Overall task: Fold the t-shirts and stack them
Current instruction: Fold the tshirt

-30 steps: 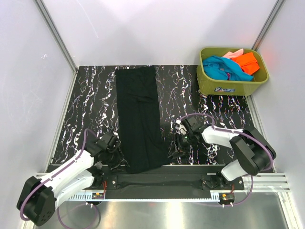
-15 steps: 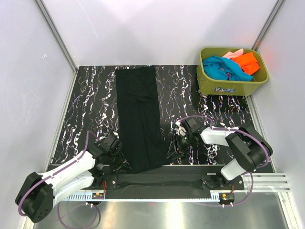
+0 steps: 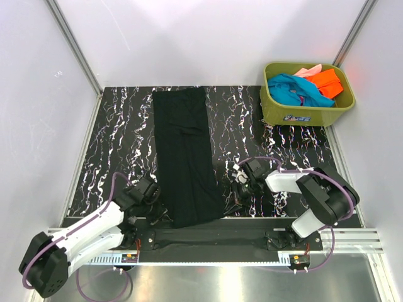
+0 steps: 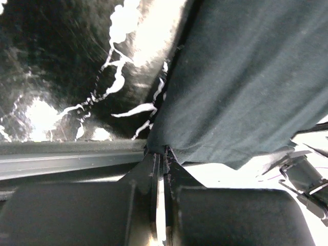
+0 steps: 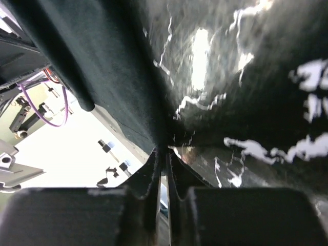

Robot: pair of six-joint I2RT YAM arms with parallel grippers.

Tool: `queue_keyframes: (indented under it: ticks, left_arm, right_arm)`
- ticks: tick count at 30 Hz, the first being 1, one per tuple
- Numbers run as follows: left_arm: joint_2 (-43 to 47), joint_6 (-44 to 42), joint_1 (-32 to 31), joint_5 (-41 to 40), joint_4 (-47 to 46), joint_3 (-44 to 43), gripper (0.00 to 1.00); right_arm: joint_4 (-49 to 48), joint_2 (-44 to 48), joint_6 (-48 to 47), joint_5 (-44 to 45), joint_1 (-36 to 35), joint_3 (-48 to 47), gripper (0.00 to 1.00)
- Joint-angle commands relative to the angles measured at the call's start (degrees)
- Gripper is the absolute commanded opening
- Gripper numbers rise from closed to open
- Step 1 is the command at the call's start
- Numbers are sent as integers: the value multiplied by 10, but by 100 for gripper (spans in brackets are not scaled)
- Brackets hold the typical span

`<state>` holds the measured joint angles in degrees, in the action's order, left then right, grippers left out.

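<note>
A large black t-shirt [image 3: 186, 151] lies as a long narrow strip down the middle of the marbled table. My left gripper [image 3: 164, 211] is at its near-left corner, and in the left wrist view the jaws [image 4: 163, 151] are shut on the hem of the black cloth [image 4: 246, 77]. At the near-right corner, my right gripper [image 3: 229, 202] is pinched onto the cloth's edge; the right wrist view shows its jaws [image 5: 165, 149] shut on the black fabric [image 5: 102, 66]. A teal t-shirt [image 3: 293, 88], an orange one [image 3: 327, 82] and a pink one [image 3: 306, 71] lie bundled in the tub.
The olive-green tub [image 3: 296, 115] stands at the back right corner. White walls close in the table on three sides. A metal rail [image 3: 208, 242] with the arm bases runs along the near edge, just behind both grippers.
Both grippers have closed on the near corners of the black t-shirt. The left gripper slid a little right to the hem; the right one edged down to the shirt's corner.
</note>
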<state>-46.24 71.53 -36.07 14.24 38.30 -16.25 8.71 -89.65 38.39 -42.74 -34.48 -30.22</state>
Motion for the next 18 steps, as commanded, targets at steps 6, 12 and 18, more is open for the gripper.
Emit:
queue_keyframes:
  ticks: [6,12,18]
  left_arm:
    - [123,-7,-2,-4,69,-19,0]
    - [157,-5,-2,36,65,-26,0]
    - [71,-65,7,-20,112,-175,0]
  right_arm:
    - [68,121,9,-4,0,15,0]
    - [80,141,19,-17,-1,17,0]
    - [139,114,-3,24,6,-117,0]
